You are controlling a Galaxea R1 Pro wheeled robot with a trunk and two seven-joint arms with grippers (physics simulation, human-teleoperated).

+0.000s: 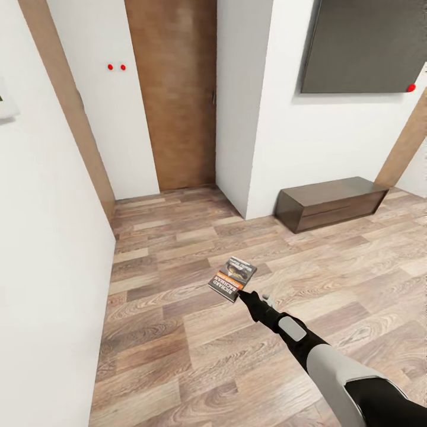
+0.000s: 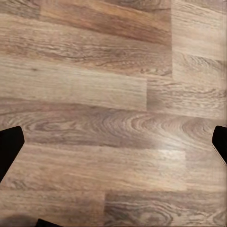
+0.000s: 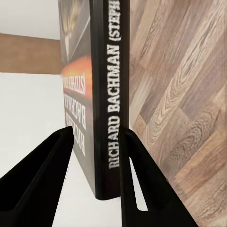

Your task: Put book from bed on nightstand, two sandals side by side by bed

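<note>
Wood-plank floor [image 1: 178, 308] is bounded by white walls [image 1: 53, 237], with a wooden door [image 1: 178, 95] at the far end and a long low dark cabinet [image 1: 332, 203] set against the wall at right. The book [image 1: 233, 278] is held in the air above the floor by the right tool [image 1: 242, 295], whose two fingers [image 3: 42, 175] are clenched on its lower edge at either side of the spine. The left tool [image 2: 113, 142] is seen over bare planks, its dark fingertips [image 2: 9, 146] spread wide apart and released.

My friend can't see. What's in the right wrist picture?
Two black gripper fingers pinch a thin dark grey paperback book with white spine lettering reading RICHARD BACHMAN. Behind it are a light-brown wood-plank floor and a white wall.
</note>
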